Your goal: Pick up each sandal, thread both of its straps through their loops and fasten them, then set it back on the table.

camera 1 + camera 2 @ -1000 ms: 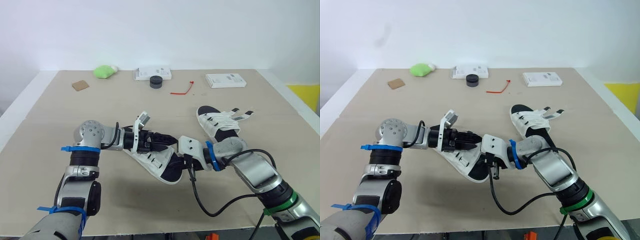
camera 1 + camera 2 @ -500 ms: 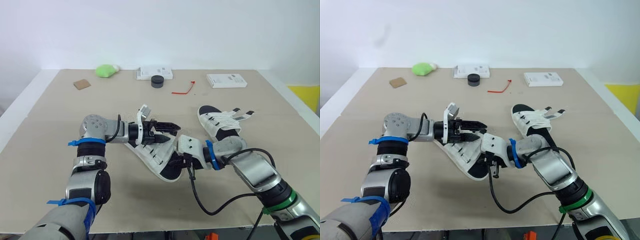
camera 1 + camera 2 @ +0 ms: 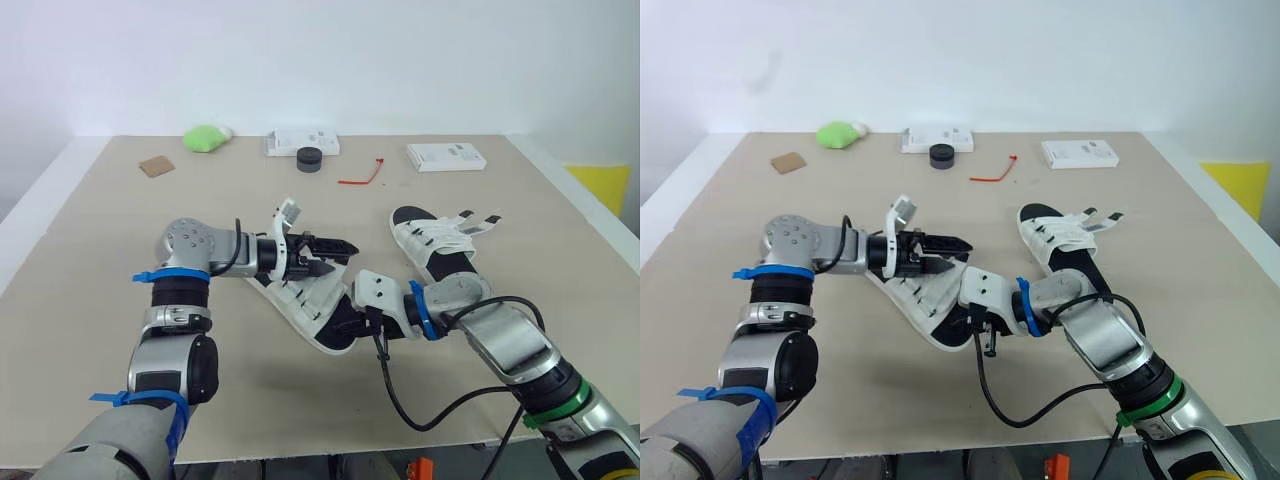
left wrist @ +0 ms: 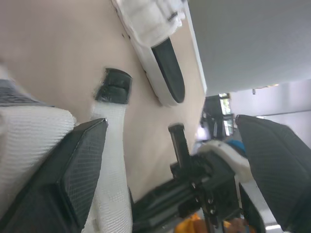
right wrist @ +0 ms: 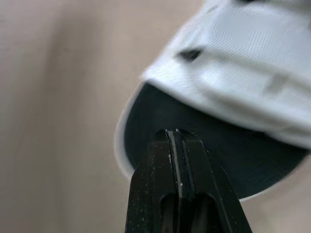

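Where the right gripper point(image 5: 174, 133) meets the near sandal point(image 3: 310, 305), its two fingers are pressed flat together with nothing between them, their tip over the black footbed just inside the white rim. Whether the tip touches the footbed cannot be told. The near sandal sits mid-table point(image 3: 100, 230), slanted, its rounded end toward the right gripper and its white strapped part toward the left gripper point(image 3: 340, 252). Whether it rests flat or is tipped up cannot be told.

The left gripper reaches in over the strapped part with its fingers point(image 4: 77, 170) spread wide, gripping nothing. A loose white strap point(image 4: 112, 87) with a black tip lies between them, close against one finger.

Beyond, to the right, the far sandal point(image 3: 440, 245) lies on the table apart from both grippers, its straps point(image 3: 480, 222) sticking out loose to its right side.

Along the back edge of the table lie a brown card point(image 3: 156, 166), a green lump point(image 3: 205, 138), a white box point(image 3: 302, 143) with a black cap point(image 3: 308, 160) just before it, a red tie point(image 3: 360, 176) and a second box point(image 3: 447, 157).
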Tool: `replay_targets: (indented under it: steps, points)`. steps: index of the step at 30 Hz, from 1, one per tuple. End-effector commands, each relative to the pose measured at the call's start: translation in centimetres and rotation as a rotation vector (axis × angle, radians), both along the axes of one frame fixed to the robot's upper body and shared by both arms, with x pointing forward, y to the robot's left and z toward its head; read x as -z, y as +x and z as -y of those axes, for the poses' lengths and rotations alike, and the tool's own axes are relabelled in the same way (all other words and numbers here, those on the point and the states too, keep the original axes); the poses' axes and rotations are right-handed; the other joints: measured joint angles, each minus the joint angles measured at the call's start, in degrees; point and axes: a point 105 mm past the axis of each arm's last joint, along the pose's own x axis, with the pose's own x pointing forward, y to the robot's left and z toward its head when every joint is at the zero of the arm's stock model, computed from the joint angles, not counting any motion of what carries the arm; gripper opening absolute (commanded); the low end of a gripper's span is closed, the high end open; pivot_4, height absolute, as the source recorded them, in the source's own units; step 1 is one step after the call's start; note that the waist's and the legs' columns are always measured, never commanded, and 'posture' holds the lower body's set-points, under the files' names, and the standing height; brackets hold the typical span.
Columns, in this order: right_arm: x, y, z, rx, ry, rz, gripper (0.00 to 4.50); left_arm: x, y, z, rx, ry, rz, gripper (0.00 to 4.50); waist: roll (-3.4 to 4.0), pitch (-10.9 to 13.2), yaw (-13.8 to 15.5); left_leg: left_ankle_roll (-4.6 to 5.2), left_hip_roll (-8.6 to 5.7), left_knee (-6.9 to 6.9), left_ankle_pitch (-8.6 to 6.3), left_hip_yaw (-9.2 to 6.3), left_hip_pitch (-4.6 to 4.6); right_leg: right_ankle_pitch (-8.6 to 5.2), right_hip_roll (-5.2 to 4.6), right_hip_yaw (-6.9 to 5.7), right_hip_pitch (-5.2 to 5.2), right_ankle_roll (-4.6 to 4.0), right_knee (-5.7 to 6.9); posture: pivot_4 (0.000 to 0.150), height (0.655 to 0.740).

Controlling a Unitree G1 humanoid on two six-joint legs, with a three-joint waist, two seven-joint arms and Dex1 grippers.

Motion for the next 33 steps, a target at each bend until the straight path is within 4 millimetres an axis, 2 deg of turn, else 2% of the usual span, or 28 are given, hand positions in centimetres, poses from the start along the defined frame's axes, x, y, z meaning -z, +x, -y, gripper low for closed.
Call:
replay_targets:
  steps: [1,2,5,9,11,13,15,18,20,23,26,29,33]
  points:
    - [3.5,-1.8,0.5,-0.017,-0.071,-0.156,0.00,-5.9,-0.8,-2.8,0.003,-0.108,0.201,4.44,-0.01,0.04,-0.10,0.00,0.02,-0.05,0.00,-0.01,-0.04,0.01,0.02,0.00,-0.07,-0.01,0.00,0.150,0.7400]
    - [3.5,-1.8,0.5,-0.019,-0.071,-0.156,0.00,-6.4,-1.4,-3.0,0.030,-0.122,0.228,4.44,-0.02,0.07,-0.26,0.05,0.08,-0.14,0.05,0.02,-0.14,0.15,0.11,0.00,-0.27,0.18,0.00,0.150,0.7400]
    - [3.5,-1.6,0.5,-0.025,-0.075,-0.153,0.00,-6.9,-2.9,-3.6,0.079,-0.146,0.282,4.44,-0.03,0.05,-0.02,0.07,0.06,-0.89,0.12,-0.01,-0.11,-0.23,0.15,0.02,-0.44,-0.08,-0.02,0.150,0.7400]
    - [3.4,-1.5,0.5,-0.038,-0.079,-0.153,0.00,-7.9,-5.6,-4.8,0.152,-0.141,0.429,4.44,-0.03,0.06,-0.45,-0.09,0.18,-1.04,-0.19,-0.09,-0.06,-0.47,0.20,-0.04,-0.45,-0.25,-0.02,0.150,0.7400]
    - [3.5,-1.5,0.5,-0.039,-0.080,-0.154,0.00,-7.8,-6.1,-5.2,0.157,-0.137,0.464,4.44,-0.02,0.08,-0.50,-0.23,0.31,-1.08,-0.30,-0.01,-0.07,-0.51,0.31,-0.01,-0.56,-0.37,-0.01,0.150,0.7400]
    - [3.4,-1.5,0.5,-0.041,-0.081,-0.153,0.00,-5.5,-5.1,-6.7,0.090,0.067,0.608,4.44,-0.01,0.09,-0.57,-0.24,0.35,-1.11,-0.30,-0.07,-0.07,-0.54,0.35,-0.08,-0.57,-0.44,-0.02,0.150,0.7400]
    - [3.4,-1.5,0.6,-0.043,-0.083,-0.154,0.00,-2.6,-4.7,-8.4,0.126,0.280,0.804,4.44,0.25,0.17,-0.69,-0.33,0.38,-1.32,-0.29,0.23,0.19,-0.56,0.30,0.06,-0.53,-0.62,-0.03,0.150,0.7400]
    - [3.3,-1.4,0.8,-0.042,-0.081,-0.151,0.00,-0.5,-4.8,-10.0,0.214,0.371,0.961,4.44,0.11,0.30,0.06,-0.25,0.29,-1.36,-0.19,0.22,0.20,-0.62,0.25,0.08,-0.48,-0.69,-0.06,0.150,0.7400]
    - [2.9,-1.2,1.0,-0.030,-0.071,-0.146,0.00,0.4,-4.6,-10.3,0.245,0.409,1.036,4.44,-0.09,0.30,0.24,-0.17,0.32,-1.35,-0.15,0.23,0.15,-0.71,0.24,0.05,-0.54,-0.87,-0.08,0.150,0.7400]
    - [1.3,-0.6,1.3,-0.002,-0.009,-0.137,0.00,1.5,-4.9,-9.6,0.298,0.395,1.098,4.44,-0.08,0.33,0.27,-0.04,0.40,-1.32,-0.07,0.26,-0.07,-0.65,0.24,0.03,-0.72,-0.92,-0.13,0.150,0.7400]
    - [-0.7,-0.6,1.7,0.013,0.069,-0.133,0.00,1.8,-5.3,-8.8,0.320,0.349,1.105,4.44,0.12,0.45,0.27,0.06,0.31,-1.29,-0.09,0.25,-0.31,-0.49,0.20,0.05,-0.86,-0.63,-0.14,0.150,0.7400]
    - [-3.0,-1.3,2.4,0.030,0.166,-0.136,0.00,2.0,-5.5,-8.6,0.324,0.321,1.079,4.44,0.35,0.66,0.36,0.33,0.29,-0.98,-0.23,0.12,-0.97,-0.47,0.28,0.03,-1.29,-0.59,-0.11,0.150,0.7400]
    - [-5.2,-2.1,3.4,0.059,0.259,-0.138,0.00,2.5,-6.0,-9.0,0.359,0.316,1.027,4.44,0.55,0.87,0.31,0.62,0.05,-0.84,-0.40,0.09,-1.17,-0.35,0.08,0.00,-1.37,-0.81,-0.04,0.150,0.7400]
